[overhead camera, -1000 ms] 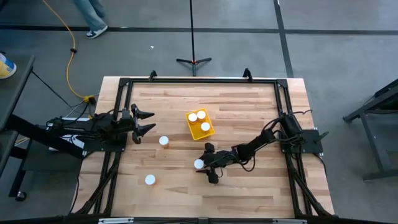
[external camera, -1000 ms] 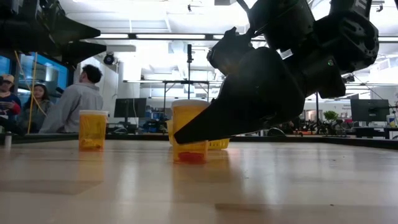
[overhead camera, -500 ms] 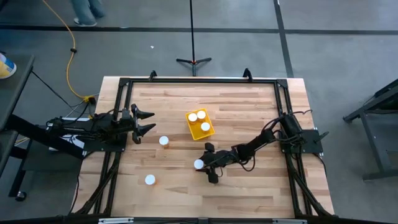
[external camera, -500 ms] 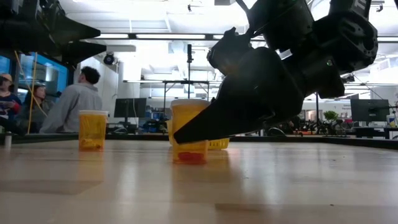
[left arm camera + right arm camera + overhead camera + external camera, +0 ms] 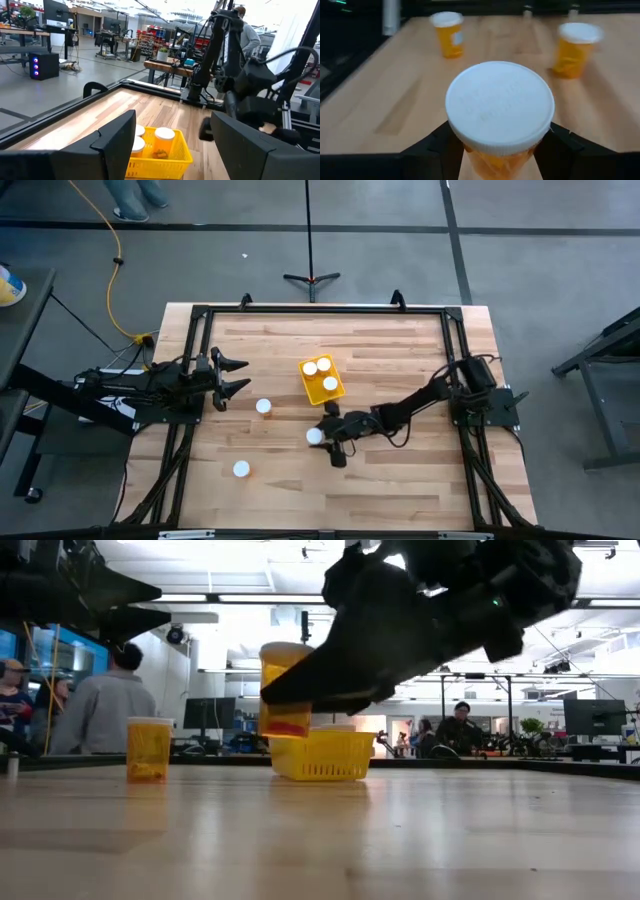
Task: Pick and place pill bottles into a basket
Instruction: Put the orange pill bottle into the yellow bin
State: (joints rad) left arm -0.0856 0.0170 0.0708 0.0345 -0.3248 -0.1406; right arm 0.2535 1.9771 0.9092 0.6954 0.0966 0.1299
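Note:
My right gripper (image 5: 322,437) is shut on a pill bottle (image 5: 315,436) with a white cap and orange body. It holds the bottle above the table's middle, just near of the yellow basket (image 5: 337,391). The bottle also shows in the low view (image 5: 283,690) and the right wrist view (image 5: 500,107). The basket holds three bottles (image 5: 318,367). Two more bottles stand on their bases on the table (image 5: 263,407) (image 5: 241,469). My left gripper (image 5: 240,376) is open and empty at the table's left side. My right gripper pinches the bottle's orange body just under the cap (image 5: 492,162) between its two fingers (image 5: 440,147), one on each side. The fingers come from the table's right, slanting slightly down. The bottle is upright and lifted clear of the table.
The table's black frame rail (image 5: 320,310) runs along the far edge and both sides. In the left wrist view the basket (image 5: 165,159) and my right arm (image 5: 250,95) lie ahead. People stand in the room beyond the table (image 5: 100,710).
My right gripper has risen with the pill bottle, lifting it clear of the table. It has also moved a little toward the table's left and far edge, nearer the basket. The bottle has stayed upright.

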